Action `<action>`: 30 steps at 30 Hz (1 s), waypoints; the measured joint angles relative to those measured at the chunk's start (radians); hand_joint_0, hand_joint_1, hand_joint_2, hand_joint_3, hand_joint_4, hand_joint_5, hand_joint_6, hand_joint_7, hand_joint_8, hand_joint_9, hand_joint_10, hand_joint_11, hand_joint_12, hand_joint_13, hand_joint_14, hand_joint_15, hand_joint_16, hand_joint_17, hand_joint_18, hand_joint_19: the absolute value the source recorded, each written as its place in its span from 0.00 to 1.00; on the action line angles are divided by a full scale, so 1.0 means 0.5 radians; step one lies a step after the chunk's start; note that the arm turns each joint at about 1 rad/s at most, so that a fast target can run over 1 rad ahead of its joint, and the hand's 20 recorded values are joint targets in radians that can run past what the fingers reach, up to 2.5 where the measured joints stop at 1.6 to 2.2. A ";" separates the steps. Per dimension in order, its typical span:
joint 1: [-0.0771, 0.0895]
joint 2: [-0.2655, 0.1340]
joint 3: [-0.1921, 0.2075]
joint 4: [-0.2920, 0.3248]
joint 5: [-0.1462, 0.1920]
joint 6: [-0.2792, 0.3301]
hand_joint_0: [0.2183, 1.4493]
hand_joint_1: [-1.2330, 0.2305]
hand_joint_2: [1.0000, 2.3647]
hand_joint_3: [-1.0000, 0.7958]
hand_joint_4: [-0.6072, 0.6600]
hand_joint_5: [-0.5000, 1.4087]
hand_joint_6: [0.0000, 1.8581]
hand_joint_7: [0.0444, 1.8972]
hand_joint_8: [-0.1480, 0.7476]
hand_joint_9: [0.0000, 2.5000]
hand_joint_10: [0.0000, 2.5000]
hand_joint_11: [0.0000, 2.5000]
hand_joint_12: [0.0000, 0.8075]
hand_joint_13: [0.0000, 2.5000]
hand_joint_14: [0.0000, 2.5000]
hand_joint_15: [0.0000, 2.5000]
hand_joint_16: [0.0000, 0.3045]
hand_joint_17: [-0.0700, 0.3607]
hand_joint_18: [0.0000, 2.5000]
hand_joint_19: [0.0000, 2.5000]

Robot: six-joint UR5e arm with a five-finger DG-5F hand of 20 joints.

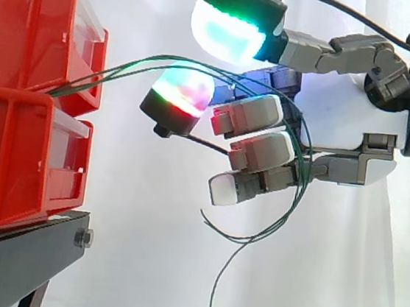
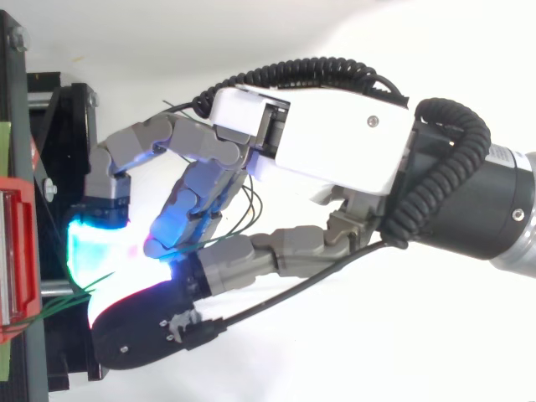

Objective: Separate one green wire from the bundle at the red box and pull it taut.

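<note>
A bundle of thin green wires (image 1: 126, 67) leaves the gap between the two stacked red bins (image 1: 26, 29) and arcs right into my hand (image 1: 350, 118). The hand reaches in from the right with its fingers curled, and the wires thread between them. A pad glowing red and green (image 1: 186, 92) sits just under the wires, and a larger pad glowing green and cyan (image 1: 226, 30) stands above them. Past the fingers the wires loop down, and their loose ends (image 1: 218, 288) hang free. From above, the hand (image 2: 335, 142) has its glowing pads close together near the red bin (image 2: 12, 243), with the wires (image 2: 84, 295) beside them.
The bins rest on a black stand (image 1: 15, 258) at the left. A white curtain hangs behind everything. Open space lies below and to the right of the hand.
</note>
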 measured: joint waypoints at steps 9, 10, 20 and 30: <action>0.000 0.000 0.001 -0.002 0.002 0.000 0.36 0.34 0.01 0.39 0.60 0.15 0.45 0.51 0.48 0.47 0.04 0.70 0.42 0.53 0.01 0.55 0.18 0.44 0.34 0.21; 0.000 0.000 0.001 -0.002 0.002 0.000 0.36 0.34 0.01 0.39 0.60 0.15 0.45 0.51 0.48 0.46 0.05 0.69 0.43 0.53 0.01 0.55 0.18 0.44 0.34 0.21; 0.003 -0.001 -0.002 -0.003 0.003 -0.007 0.37 0.31 0.00 0.31 0.60 0.15 0.46 0.50 0.48 0.46 0.13 0.68 0.42 0.54 0.01 0.56 0.18 0.44 0.35 0.21; 0.005 -0.001 -0.051 0.007 0.003 -0.001 0.33 0.31 0.00 0.28 0.62 0.15 0.49 0.51 0.49 0.47 0.17 0.68 0.43 0.55 0.01 0.57 0.18 0.44 0.36 0.21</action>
